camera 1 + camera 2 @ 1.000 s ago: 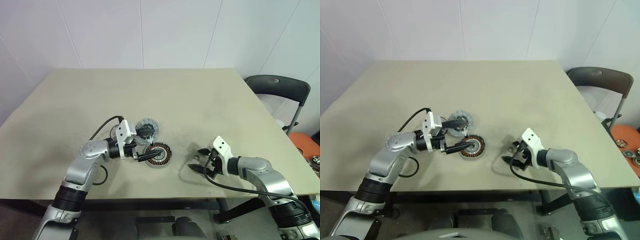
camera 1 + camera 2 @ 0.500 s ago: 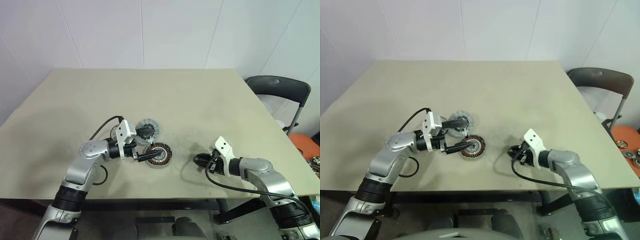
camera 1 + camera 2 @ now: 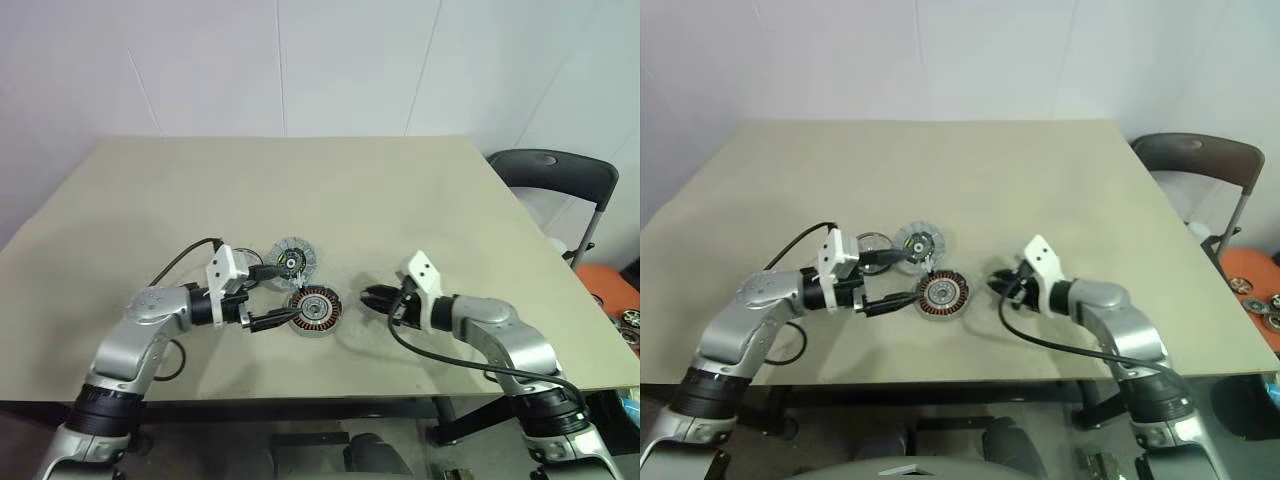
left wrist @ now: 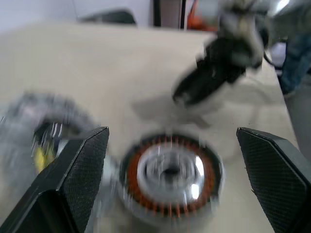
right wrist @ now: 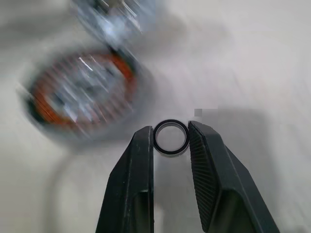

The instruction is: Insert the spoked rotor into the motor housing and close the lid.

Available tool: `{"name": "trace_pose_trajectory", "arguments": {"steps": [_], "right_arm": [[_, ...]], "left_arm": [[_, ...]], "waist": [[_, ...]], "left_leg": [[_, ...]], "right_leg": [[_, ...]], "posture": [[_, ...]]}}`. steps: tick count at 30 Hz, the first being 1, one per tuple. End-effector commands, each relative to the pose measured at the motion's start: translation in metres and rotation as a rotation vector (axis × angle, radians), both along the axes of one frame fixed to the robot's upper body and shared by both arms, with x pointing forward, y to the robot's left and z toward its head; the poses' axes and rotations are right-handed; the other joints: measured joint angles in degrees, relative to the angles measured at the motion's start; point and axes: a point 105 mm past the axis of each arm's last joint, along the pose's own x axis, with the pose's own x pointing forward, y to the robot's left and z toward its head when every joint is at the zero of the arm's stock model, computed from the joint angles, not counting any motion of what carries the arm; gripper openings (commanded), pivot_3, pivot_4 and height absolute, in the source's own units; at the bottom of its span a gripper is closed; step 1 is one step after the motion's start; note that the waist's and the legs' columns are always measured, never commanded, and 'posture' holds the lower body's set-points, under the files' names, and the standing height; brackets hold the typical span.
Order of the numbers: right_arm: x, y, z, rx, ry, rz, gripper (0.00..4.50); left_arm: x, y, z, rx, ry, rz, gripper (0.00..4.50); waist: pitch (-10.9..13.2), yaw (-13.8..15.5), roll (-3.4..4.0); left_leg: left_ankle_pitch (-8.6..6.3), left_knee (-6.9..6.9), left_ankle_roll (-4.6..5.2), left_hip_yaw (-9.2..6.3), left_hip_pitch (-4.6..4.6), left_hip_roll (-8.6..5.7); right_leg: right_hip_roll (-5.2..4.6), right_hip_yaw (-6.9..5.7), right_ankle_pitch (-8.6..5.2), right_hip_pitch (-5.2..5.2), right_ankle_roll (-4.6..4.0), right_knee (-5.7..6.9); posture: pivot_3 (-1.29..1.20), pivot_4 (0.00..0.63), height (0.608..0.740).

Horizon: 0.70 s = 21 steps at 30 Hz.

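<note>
Motor housing: 1 unit, a dark ring with copper-coloured windings, lying flat on the beige table near its front edge, between my 2 arms. A silvery round part fills its centre. That may be the spoked rotor already seated, but the blur hides any spokes, so I log it as unconfirmed. Lid: 1 unit, a light-grey ribbed disc with a dark centre, flat on the table just behind the housing and slightly to its left, not yet fitted. Left gripper: jaws spread wide and empty. 1 finger reaches toward the lid and the other lies at the housing's left edge; I cannot tell whether it touches. Right gripper: jaws drawn in to a narrow gap, pinching 1 small dark-rimmed ring by its outer edge, with a hollow centre and no spokes that I can see. It hangs above the table just right of the housing, pointing at it. Step in hand, as I judge it: carry this ring over the housing's centre and set it down. Handling notes: keep the ring level in the pinch, line its opening up with the dark centre hole before lowering, and descend slowly and straight. Let the left gripper brace the housing so that it cannot slide. Release only once the ring sits flush, since a tilted entry could jam or knock the housing aside.
</note>
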Motion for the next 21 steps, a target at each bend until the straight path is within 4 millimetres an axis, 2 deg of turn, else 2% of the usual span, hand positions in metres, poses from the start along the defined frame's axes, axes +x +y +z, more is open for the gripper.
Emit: {"name": "trace_pose_trajectory", "arguments": {"steps": [1, 9, 16, 21], "right_arm": [[0.002, 0.017, 0.013, -0.007, -0.040, 0.038, 0.67], [0.008, 0.037, -0.001, -0.125, -0.024, 0.104, 0.67], [0.010, 0.065, 0.006, -0.096, -0.040, 0.170, 0.67], [0.004, 0.070, 0.003, -0.108, -0.021, 0.215, 0.67]], "left_arm": [[-0.005, 0.000, 0.013, -0.002, -0.042, -0.010, 4.50], [-0.009, 0.006, 0.002, 0.064, -0.020, 0.010, 4.50], [-0.010, 0.010, -0.004, 0.097, -0.013, 0.024, 4.50], [-0.010, 0.009, -0.004, 0.094, -0.017, 0.029, 4.50]], "waist": [[0.00, 0.36, 0.00], [0.00, -0.16, 0.00], [0.00, -0.05, 0.01], [0.00, 0.05, 0.01]], "left_leg": [[0.00, 0.01, 0.00, 0.00, -0.02, -0.01], [0.00, 0.06, 0.00, 0.01, 0.04, -0.01], [0.00, -0.05, 0.00, 0.01, -0.03, 0.01], [0.00, -0.01, 0.00, 0.01, -0.03, 0.01]], "right_leg": [[-0.02, 0.00, 0.00, 0.00, -0.01, -0.02], [0.00, 0.00, -0.01, 0.00, -0.04, 0.00], [0.00, -0.01, 0.00, -0.11, -0.03, 0.00], [0.00, -0.01, 0.00, -0.09, -0.03, 0.00]], "posture": [[0.00, 0.000, 0.740], [0.00, 0.000, 0.740], [0.00, 0.000, 0.740], [0.00, 0.000, 0.740]]}}
